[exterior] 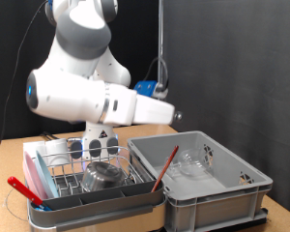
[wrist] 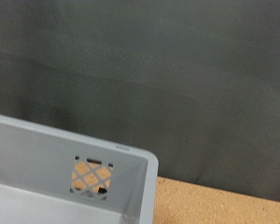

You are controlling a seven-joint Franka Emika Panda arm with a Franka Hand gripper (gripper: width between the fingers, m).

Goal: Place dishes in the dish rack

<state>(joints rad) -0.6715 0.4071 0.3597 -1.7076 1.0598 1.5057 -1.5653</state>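
The dish rack [exterior: 87,184] is sitting on the wooden table [exterior: 5,159] at the near left of the exterior view, its silvery wire grid resting on a dark grey tray with a grey trough [exterior: 97,206] running along the near side. A shiny steel bowl [exterior: 104,175] is lying inside the wire grid, toward the rack's right half. A white cup [exterior: 100,148] appears to be standing at the far side of the rack, though the arm's base behind it is making the outline hard to confirm. A red-handled utensil [exterior: 25,189] is resting in the left end of the trough, tilted toward the left.

Just right of the rack, touching or nearly touching it, a larger grey plastic crate [exterior: 217,193] is standing. Clear glassware [exterior: 190,164] is lying inside it, the individual pieces too faint to count. A thin red stick [exterior: 165,167] is standing in the right end of the rack's trough.

The white Panda arm [exterior: 97,97] is reaching across the upper middle of the exterior view, its far end hanging above the grey crate. The gripper itself is not showing clearly in either view, so whether its fingers are parted or together cannot be told, and nothing is seen between them. The wrist view is showing only a corner of the grey crate [wrist: 75,173] with a perforated handle opening, a strip of table [wrist: 224,205], and a dark curtain [wrist: 140,65] behind.
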